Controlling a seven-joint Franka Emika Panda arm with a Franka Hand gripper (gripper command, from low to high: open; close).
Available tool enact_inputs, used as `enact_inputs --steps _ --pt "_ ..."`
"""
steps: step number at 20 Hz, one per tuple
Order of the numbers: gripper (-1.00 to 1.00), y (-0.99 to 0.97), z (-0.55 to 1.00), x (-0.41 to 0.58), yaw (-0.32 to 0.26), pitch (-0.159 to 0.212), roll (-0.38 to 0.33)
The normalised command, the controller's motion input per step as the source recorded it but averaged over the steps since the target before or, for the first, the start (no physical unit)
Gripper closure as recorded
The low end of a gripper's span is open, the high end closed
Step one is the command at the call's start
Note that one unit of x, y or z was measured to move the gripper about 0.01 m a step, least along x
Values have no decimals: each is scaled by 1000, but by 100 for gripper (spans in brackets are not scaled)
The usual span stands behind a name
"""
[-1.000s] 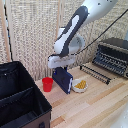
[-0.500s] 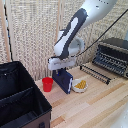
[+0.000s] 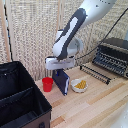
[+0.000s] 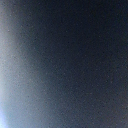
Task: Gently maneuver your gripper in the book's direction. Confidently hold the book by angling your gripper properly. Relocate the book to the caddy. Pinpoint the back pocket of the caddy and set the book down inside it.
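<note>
Standing upright on the wooden table (image 3: 95, 107), slightly tilted: the book (image 3: 61, 82), dark navy with a paler edge. Directly above it, at twelve o'clock from its top edge, the gripper (image 3: 61, 70), under the white boxy wrist and down at the book's upper end. The fingers are closed on the cover. At nine o'clock of the book, just beside it, a red cup (image 3: 47, 84). At three o'clock, near, a small white bowl (image 3: 79, 86) with yellow contents. Farther toward two o'clock, a black wire rack (image 3: 96, 74), and beyond it a black-and-silver toaster oven (image 3: 113, 56). At eight o'clock, well apart, the caddy (image 3: 20, 102), black, divider visible across its open top. Wrist view: only a blurred dark blue-grey surface filling everything, paler toward one side.
</note>
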Motion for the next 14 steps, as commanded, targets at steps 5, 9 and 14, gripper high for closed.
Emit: enact_inputs --steps 5,9,14 --pt "100 17 994 57 -73 84 -47" --pt "100 6 992 57 0 91 -55" --pt "100 39 1000 123 3 99 -16"
